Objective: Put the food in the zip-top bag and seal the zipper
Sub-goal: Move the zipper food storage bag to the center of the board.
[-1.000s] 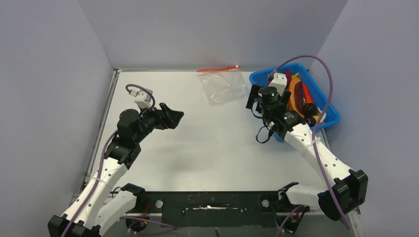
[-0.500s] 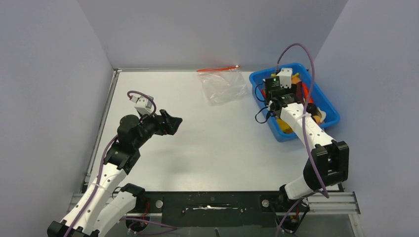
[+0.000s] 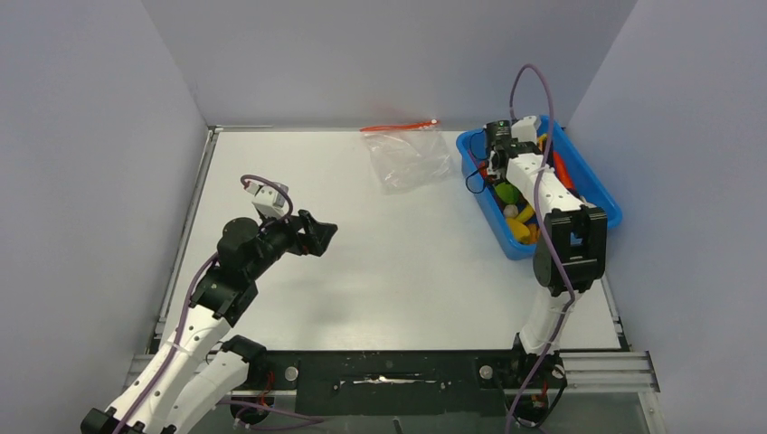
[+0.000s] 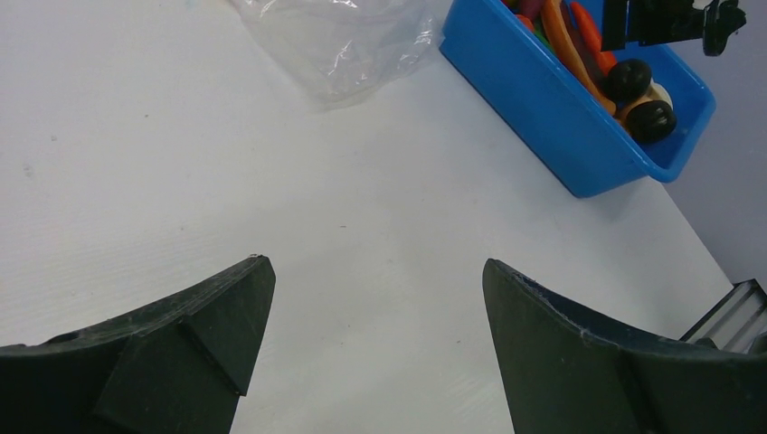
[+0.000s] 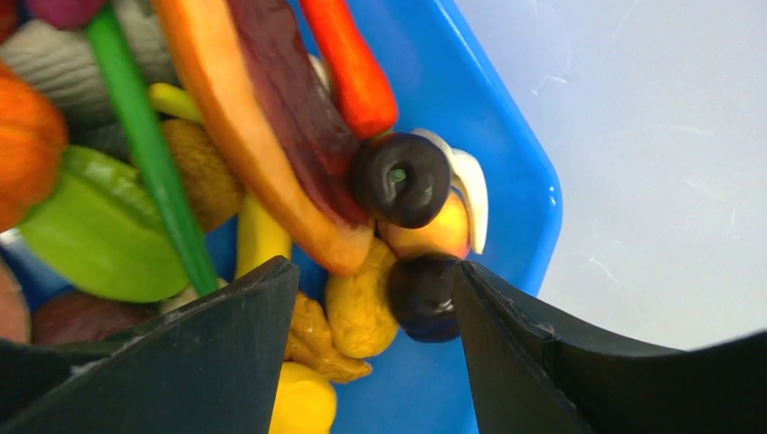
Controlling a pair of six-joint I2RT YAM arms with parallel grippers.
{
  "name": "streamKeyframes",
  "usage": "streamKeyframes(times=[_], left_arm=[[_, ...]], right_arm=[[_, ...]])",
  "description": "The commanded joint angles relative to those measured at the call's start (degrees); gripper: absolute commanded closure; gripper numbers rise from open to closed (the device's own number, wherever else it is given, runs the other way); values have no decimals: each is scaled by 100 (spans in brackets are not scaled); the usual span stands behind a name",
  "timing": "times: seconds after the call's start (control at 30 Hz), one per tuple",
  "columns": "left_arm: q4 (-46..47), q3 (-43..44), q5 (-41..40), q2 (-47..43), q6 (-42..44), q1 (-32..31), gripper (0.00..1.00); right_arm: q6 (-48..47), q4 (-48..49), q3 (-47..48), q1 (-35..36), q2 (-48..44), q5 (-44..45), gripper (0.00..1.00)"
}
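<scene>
The right arm is stretched out over the blue tray [image 3: 592,185] at the far right of the table [image 3: 362,271]. Its wrist points at a slant into the heap of food [image 5: 262,136]. The right fingers [image 5: 181,362] stand apart, and I see nothing clamped between them. In the gap below them lie a tan knobbly piece [image 5: 362,312] and a dark round piece [image 5: 421,294], hard against the tray's corner. An orange carrot [image 5: 357,77], a green stalk [image 5: 145,136] and a flat green piece [image 5: 90,235] crowd in just beside.

The zip-top bag [image 3: 409,158] lies crumpled and flat on the table left of the tray, apart from it. Its red zipper [image 3: 398,126] runs along the far edge by the back wall. Whether the mouth is open I cannot tell. No food is in the bag yet, so this looks like the first pick.

To do it well, I'd have the right arm settle on 1 piece only. It should drop low enough that both fingers bracket that piece, not a neighbour, and keep off the tray wall. The tan piece sits most squarely in the gap. A glossy toy could squirt sideways, so a slow squeeze would suit.

The left fingers [image 4: 181,344] are spread wide and hold nothing. They hover over bare table well short of the bag, and they'd be useful pinning or lifting its mouth.
</scene>
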Motion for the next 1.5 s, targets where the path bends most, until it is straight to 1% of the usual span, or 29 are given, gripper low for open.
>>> streamKeyframes(times=[0.0, 0.1, 0.2, 0.37, 0.53, 0.6, 0.67, 0.7, 0.73, 0.8, 0.83, 0.9, 1.0, 1.17, 1.27, 1.47], left_arm=[[199, -77, -148, -153, 189, -49, 14], [172, -91, -185, -164, 195, -49, 14], [170, -95, -232, -148, 227, -42, 14], [62, -81, -430, -142, 312, -7, 14], [-4, -84, -596, -229, 334, 3, 14], [-26, -74, -721, -270, 336, 4, 14], [-48, -66, -820, -314, 343, 23, 14], [-57, -65, -835, -343, 357, 36, 14], [-59, -65, -847, -378, 362, 46, 14], [-60, -65, -850, -423, 371, 64, 14], [-59, -69, -845, -453, 376, 70, 14], [-55, -70, -845, -490, 408, 82, 14], [-93, -48, -856, -526, 433, 100, 14], [-75, -56, -824, -653, 450, 116, 14], [-53, -74, -803, -699, 450, 126, 14], [-33, -75, -715, -734, 450, 161, 14]], right_arm=[[-133, 164, -17, -503, -197, 0, 35], [-234, 480, -247, -611, -275, -355, 34], [-407, 800, -395, -571, -396, -1039, 34], [-547, 1094, -242, -188, -545, -1688, 35], [-613, 1640, -161, 336, -657, -2330, 34], [-176, 1566, 70, 486, -552, -2523, 34], [536, 1461, 293, 574, -444, -2907, 35], [1010, 1433, 360, 587, -394, -3107, 35], [1701, 1432, 386, 590, -352, -3326, 34], [2773, 1412, 414, 609, -256, -3509, 32], [3215, 1463, 391, 638, -222, -3586, 31], [3791, 1864, 212, 728, -205, -3794, 30], [4505, 2303, 138, 920, -87, -3657, 30], [5512, 2432, 398, 1135, 470, -3804, 29], [5787, 2660, 508, 1273, 823, -3887, 31], [6180, 2513, 1042, 1423, 1446, -3872, 32]])
